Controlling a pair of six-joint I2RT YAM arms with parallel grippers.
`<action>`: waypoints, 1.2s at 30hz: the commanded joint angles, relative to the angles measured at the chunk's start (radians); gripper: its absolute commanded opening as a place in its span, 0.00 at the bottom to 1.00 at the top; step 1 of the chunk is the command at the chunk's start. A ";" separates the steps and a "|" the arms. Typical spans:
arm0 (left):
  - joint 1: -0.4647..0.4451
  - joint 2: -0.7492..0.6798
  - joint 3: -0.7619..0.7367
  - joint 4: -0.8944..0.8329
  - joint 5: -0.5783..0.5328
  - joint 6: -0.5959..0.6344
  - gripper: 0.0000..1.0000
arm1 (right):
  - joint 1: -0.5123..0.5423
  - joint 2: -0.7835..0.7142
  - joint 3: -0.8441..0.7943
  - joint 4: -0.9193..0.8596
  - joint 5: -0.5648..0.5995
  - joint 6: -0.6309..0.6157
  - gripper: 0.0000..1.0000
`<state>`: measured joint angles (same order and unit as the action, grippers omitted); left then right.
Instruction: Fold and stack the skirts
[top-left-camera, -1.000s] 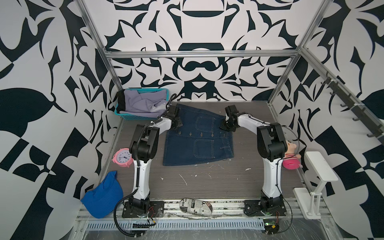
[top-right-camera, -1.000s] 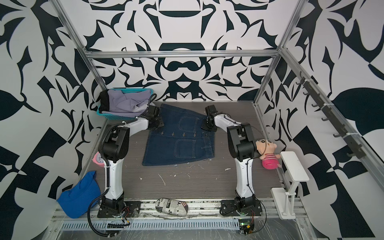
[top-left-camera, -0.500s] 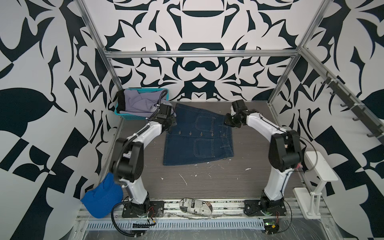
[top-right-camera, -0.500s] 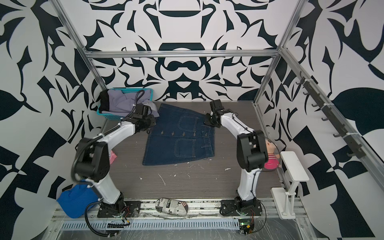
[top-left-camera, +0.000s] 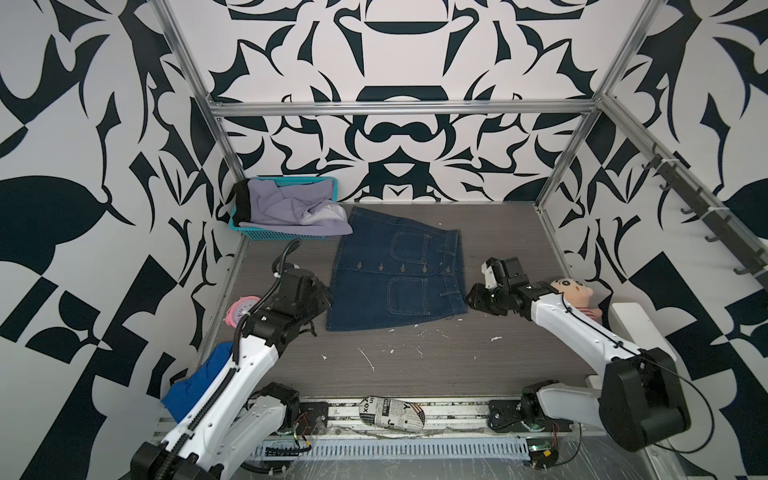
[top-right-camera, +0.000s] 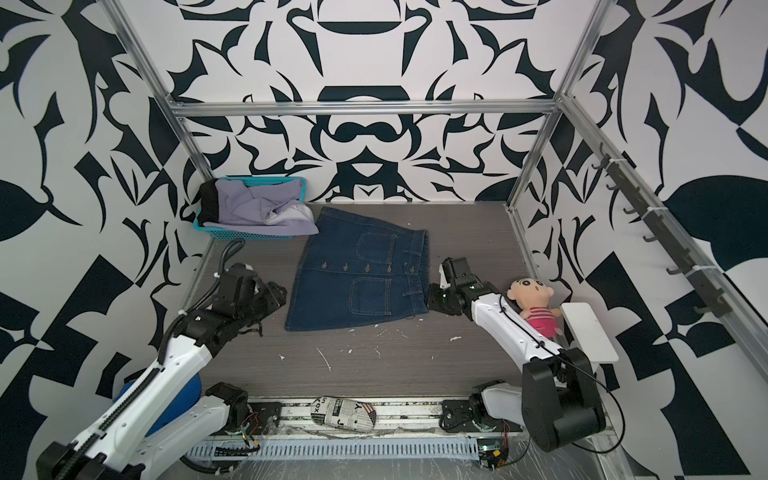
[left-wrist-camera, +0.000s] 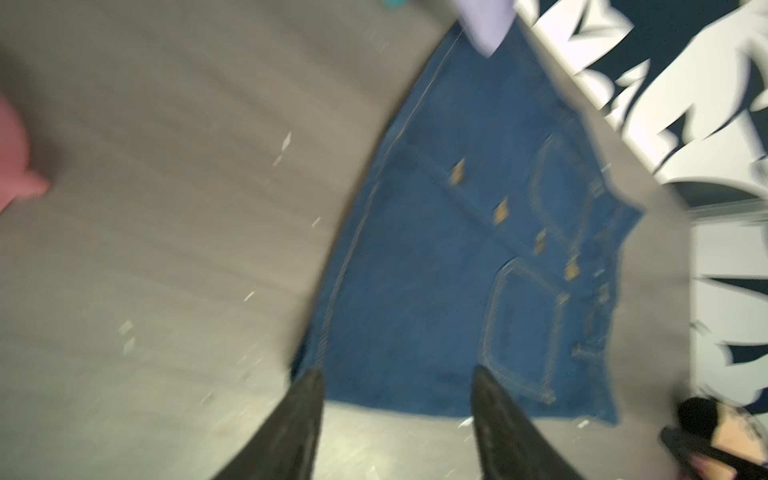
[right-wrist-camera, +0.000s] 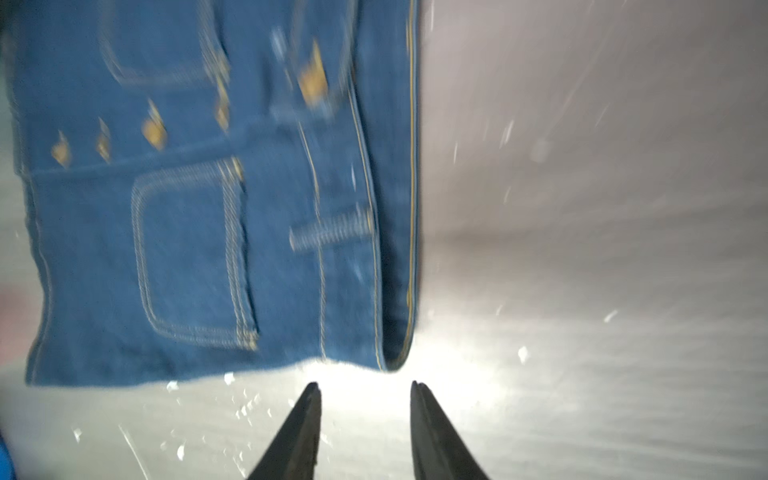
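**Denim skirt flat, two more in teal basket**

The left gripper sits at the denim skirt's 8 o'clock and the right gripper at its 4 o'clock, both with fingers apart and empty. At the table's 11 o'clock, the teal basket holds one lavender skirt and one black skirt.

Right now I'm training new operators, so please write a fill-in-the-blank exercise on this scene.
The pale lavender skirt hangs over the rim of the teal plastic ____.
The dark blue denim skirt lies flat between the left hand and the right hand, whose jaws stand ____.
The plush doll in a pink striped shirt lies beside the ____ arm.
Missing: basket; open; right.
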<state>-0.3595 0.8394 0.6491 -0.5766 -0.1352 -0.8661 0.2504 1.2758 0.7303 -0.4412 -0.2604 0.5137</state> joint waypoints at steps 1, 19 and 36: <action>0.001 -0.029 -0.082 -0.088 0.053 -0.123 0.64 | -0.023 0.041 -0.010 0.033 -0.166 0.018 0.44; 0.033 0.066 -0.300 0.209 0.150 -0.146 0.68 | -0.157 0.185 -0.081 0.214 -0.444 0.064 0.65; 0.033 0.206 -0.332 0.359 0.165 -0.107 0.22 | -0.158 0.234 -0.146 0.361 -0.436 0.132 0.45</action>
<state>-0.3294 1.0428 0.3336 -0.1989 0.0353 -0.9714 0.0933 1.5089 0.5880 -0.1059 -0.7013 0.6392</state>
